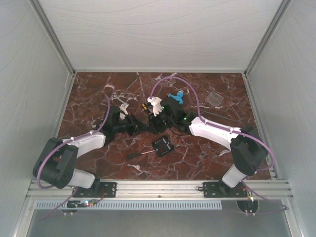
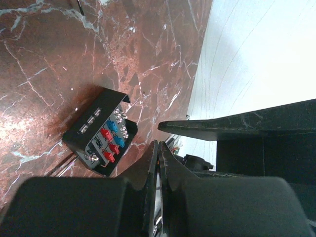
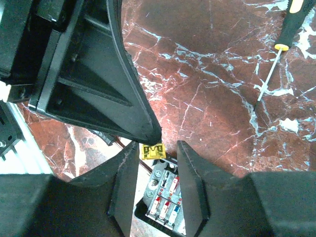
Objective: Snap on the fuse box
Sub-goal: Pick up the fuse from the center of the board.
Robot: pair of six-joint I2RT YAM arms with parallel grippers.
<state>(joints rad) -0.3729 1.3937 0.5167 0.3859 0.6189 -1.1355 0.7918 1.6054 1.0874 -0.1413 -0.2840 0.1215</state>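
Right wrist: fuse box [image 3: 165, 197] lies beyond parted, empty right jaws; left jaws shut.

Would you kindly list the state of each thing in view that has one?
fuse box: uncovered, upright.
cover: off, lying flat, well apart from the fuse box.
left gripper: shut, seemingly on the yellow fuse.
yellow fuse: out of the fuse box, at the left gripper's tip.
right gripper: open, jaws either side of the yellow fuse, not touching it.
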